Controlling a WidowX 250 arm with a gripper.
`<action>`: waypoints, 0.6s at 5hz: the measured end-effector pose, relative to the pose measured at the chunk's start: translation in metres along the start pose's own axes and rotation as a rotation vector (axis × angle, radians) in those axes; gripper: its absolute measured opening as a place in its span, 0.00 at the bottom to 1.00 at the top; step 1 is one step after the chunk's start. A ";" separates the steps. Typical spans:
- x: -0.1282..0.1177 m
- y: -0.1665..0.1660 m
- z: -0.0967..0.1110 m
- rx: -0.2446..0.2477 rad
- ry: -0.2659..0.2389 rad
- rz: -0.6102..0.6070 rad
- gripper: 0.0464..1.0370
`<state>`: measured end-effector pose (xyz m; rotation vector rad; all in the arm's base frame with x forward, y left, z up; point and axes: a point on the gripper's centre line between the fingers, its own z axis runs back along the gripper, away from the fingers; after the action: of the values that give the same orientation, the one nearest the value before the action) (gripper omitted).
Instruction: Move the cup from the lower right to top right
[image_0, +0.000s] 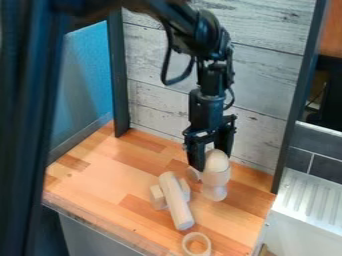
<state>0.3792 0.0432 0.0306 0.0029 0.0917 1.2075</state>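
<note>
Since the ring (186, 244) and dowel (176, 200) lie nearer, the upright cup (216, 178) on the bench's (93, 175) right wants a firm-grip check (jaws parted astride its domed top, can't tell if clamped), then a level lift toward the wall (267, 75).

From the top edge my arm (208, 82) hangs down, its tool (214, 159) at a pale, round-topped piece (216, 176) right of centre. Left of that I see a wooden cylinder (176, 201) lying slanted across a block (157, 198), with a ring (186, 245) near the bottom edge, all on the wooden surface (100, 172).
</note>
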 end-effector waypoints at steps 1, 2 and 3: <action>-0.001 -0.014 -0.012 0.012 -0.005 0.011 0.82; -0.008 -0.027 -0.015 -0.025 -0.031 -0.005 0.82; -0.012 -0.034 -0.028 -0.026 -0.049 -0.023 0.82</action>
<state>0.4048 0.0184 0.0014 0.0081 0.0331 1.1845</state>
